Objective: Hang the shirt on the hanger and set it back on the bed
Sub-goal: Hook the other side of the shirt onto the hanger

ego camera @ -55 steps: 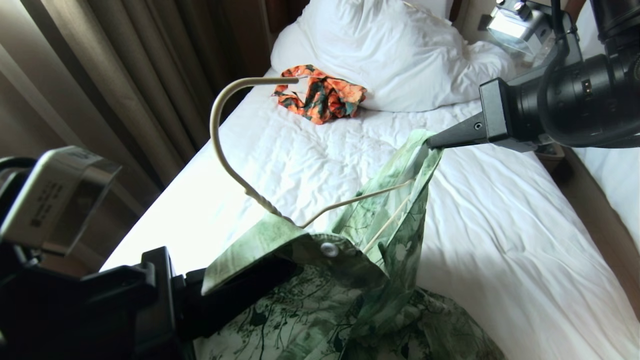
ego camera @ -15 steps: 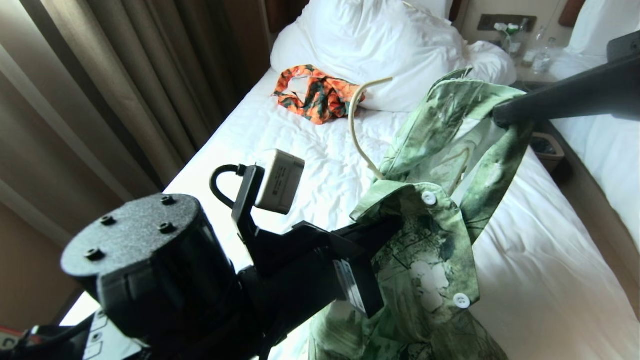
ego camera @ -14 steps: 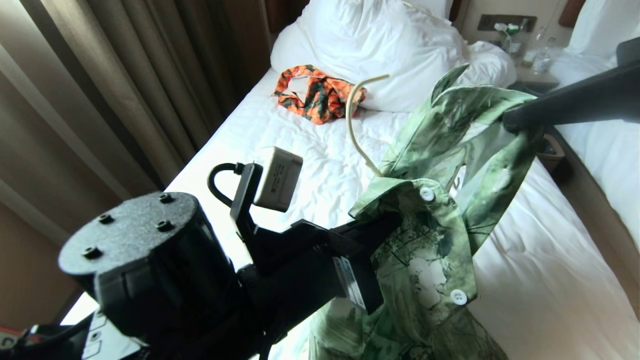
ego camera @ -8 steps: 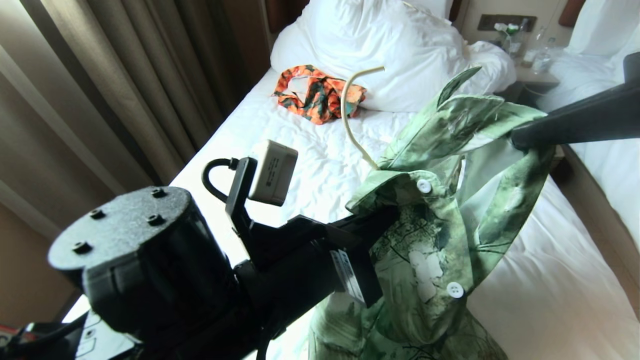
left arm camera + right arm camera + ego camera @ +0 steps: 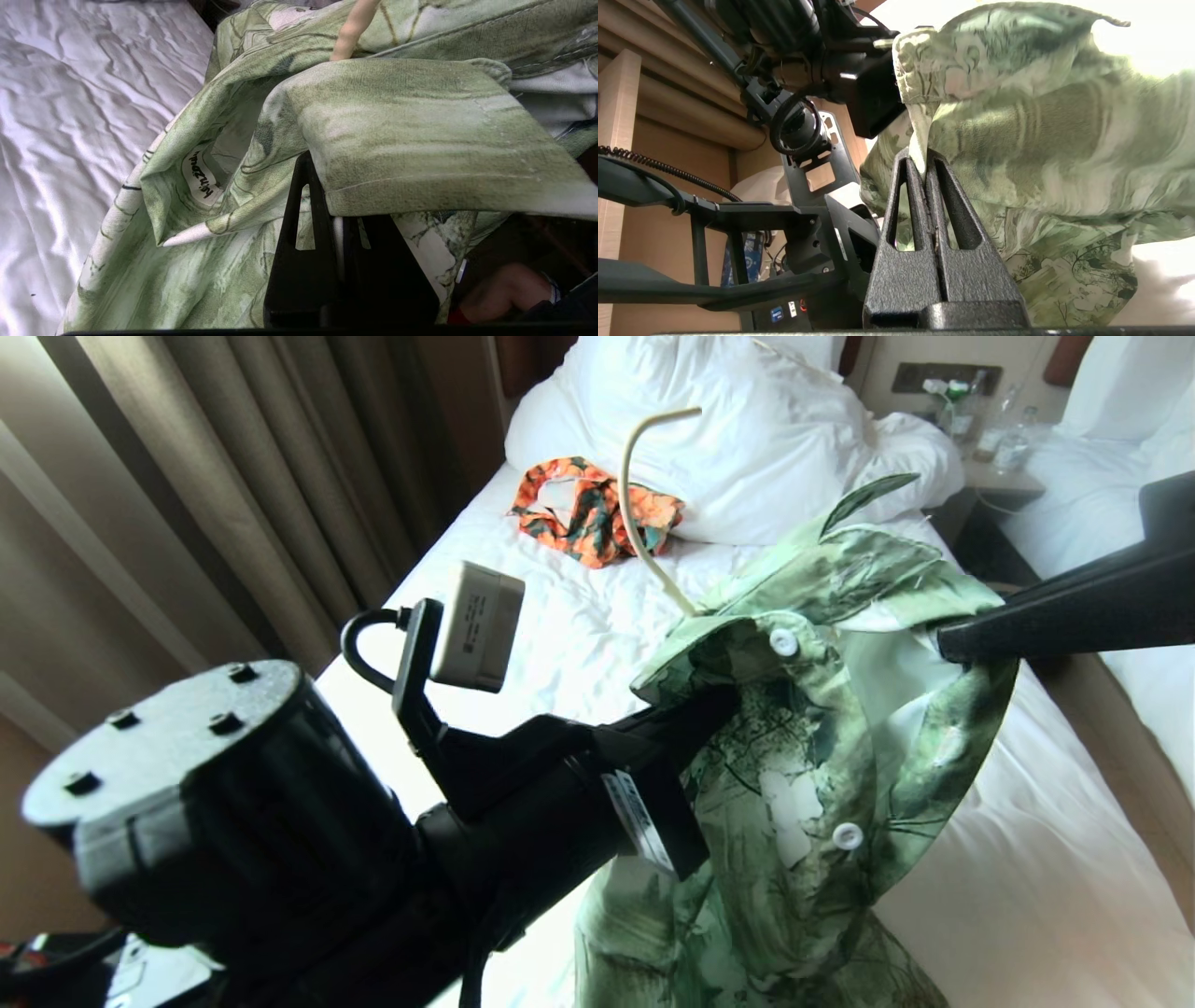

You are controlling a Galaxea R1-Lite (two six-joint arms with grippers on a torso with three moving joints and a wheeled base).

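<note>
— What changed? The hanger [image 5: 644,495] hook rose toward twelve o'clock.
— Yes; left gripper [image 5: 719,705] and right gripper [image 5: 945,644] stay clamped on the shirt [image 5: 822,784], above the bed [image 5: 980,840]. Nearly hung, I'd say.

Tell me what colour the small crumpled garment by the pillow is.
Orange with dark green patches: the crumpled garment, clearest in the head view.

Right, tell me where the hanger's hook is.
In the head view the hanger hook rises from the shirt collar at upper centre, curving over the white pillow, beside the orange garment.
</note>
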